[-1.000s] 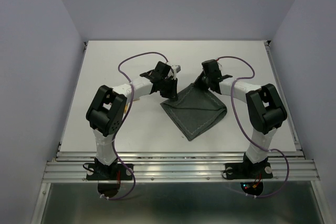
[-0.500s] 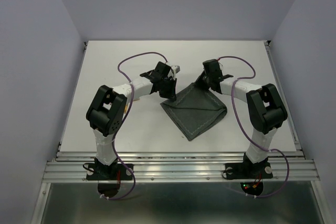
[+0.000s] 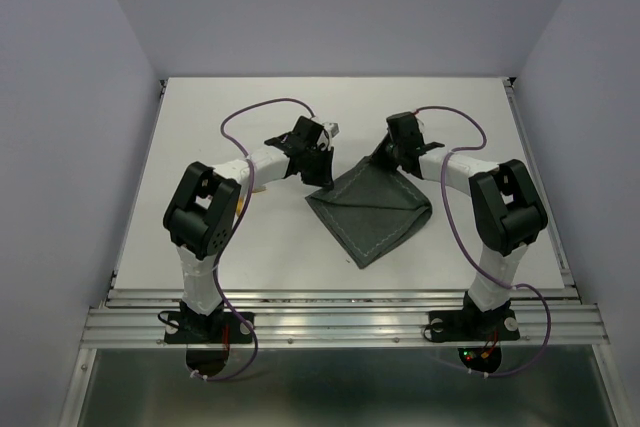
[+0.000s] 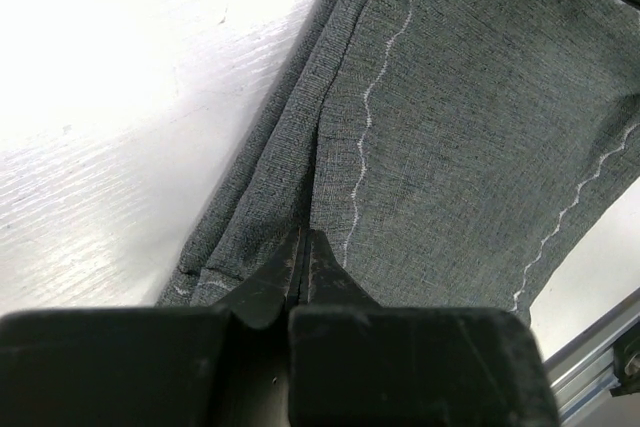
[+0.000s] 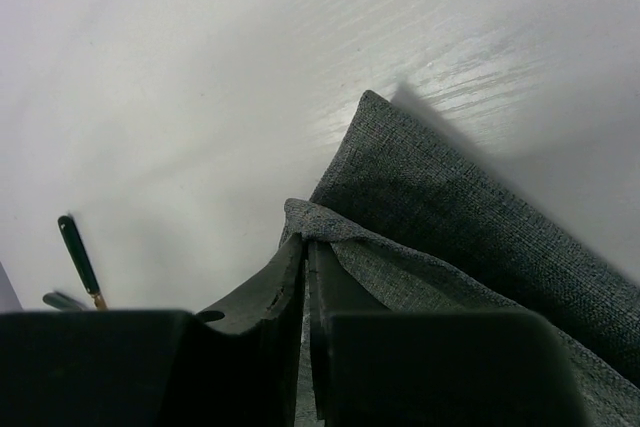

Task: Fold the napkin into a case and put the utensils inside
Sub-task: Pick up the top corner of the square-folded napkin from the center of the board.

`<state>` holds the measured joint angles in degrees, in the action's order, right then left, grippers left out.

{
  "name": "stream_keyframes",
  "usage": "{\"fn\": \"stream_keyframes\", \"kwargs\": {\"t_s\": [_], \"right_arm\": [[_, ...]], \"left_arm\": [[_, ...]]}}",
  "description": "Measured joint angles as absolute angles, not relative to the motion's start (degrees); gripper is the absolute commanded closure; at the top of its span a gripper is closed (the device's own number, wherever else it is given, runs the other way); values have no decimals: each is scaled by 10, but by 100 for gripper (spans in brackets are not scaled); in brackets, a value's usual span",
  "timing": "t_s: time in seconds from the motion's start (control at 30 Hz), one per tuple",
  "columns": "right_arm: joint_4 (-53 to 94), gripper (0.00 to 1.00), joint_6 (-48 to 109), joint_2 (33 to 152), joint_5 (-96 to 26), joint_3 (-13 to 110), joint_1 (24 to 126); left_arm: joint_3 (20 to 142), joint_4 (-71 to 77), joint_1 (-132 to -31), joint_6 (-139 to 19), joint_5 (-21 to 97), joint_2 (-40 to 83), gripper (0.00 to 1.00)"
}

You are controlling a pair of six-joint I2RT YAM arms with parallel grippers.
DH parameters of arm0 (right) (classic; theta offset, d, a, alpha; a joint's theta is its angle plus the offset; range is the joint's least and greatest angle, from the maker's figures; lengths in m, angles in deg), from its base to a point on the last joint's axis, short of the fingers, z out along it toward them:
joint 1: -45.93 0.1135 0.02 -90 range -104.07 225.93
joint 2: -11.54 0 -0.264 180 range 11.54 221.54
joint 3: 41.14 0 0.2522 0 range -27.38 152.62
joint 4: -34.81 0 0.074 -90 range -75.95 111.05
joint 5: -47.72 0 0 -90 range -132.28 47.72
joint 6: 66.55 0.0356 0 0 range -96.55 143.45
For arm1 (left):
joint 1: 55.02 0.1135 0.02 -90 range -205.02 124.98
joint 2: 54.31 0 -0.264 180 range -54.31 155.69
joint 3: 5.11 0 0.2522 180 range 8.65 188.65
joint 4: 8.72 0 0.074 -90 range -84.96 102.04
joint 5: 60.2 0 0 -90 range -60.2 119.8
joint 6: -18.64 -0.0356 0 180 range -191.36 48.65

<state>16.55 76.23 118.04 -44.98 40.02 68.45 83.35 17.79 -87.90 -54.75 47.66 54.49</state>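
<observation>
**Both claws closed at far edge of folded napkin**

The dark grey-green square cloth napkin lies folded on the white counter, mid-counter and a bit right of centre. From the top view it reads as a diamond, with one corner pointing toward the arm bases. A thin lighter stitched line runs wavy along the hem.

The left claw is at the napkin's far-left corner. In the left wrist view its fingertips are pressed together on the stacked edge layers, but it is not gripping the cloth.

The right claw is at the far corner. In the right wrist view its tips are closed on a raised lip of the top layer, with a second layer flat on the counter just behind.

The two claws are near each other but apart, with the napkin's far edge between them.

A thin dark-green rod with a gold-ish end shows left in the right wrist view. I cannot tell what it is.
</observation>
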Motion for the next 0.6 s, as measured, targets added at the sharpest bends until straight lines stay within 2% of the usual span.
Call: {"fn": "stream_keyframes", "kwargs": {"t_s": [0.03, 0.07, 0.17, 0.23, 0.4, 0.47, 0.53, 0.57, 0.6], "right_arm": [[167, 84, 763, 1180, -449, 400, 684], [169, 74, 763, 1180, -449, 400, 684], [173, 56, 764, 1173, -447, 394, 682], [173, 52, 761, 1160, -446, 388, 681], [177, 51, 755, 1111, -441, 365, 680], [177, 55, 751, 1081, -439, 351, 680], [181, 62, 744, 1051, -437, 331, 680], [180, 72, 742, 1040, -436, 323, 680], [175, 76, 737, 1025, -434, 314, 680]], "left_arm": [[833, 177, -879, -547, 476, 545, 100], [833, 176, -878, -545, 475, 545, 100], [833, 172, -876, -540, 474, 545, 100], [833, 169, -875, -538, 473, 545, 100], [833, 165, -875, -530, 471, 545, 100], [833, 163, -875, -528, 470, 545, 100], [833, 162, -875, -526, 469, 545, 100], [833, 162, -875, -525, 468, 545, 100], [833, 161, -875, -524, 467, 545, 100]]}}
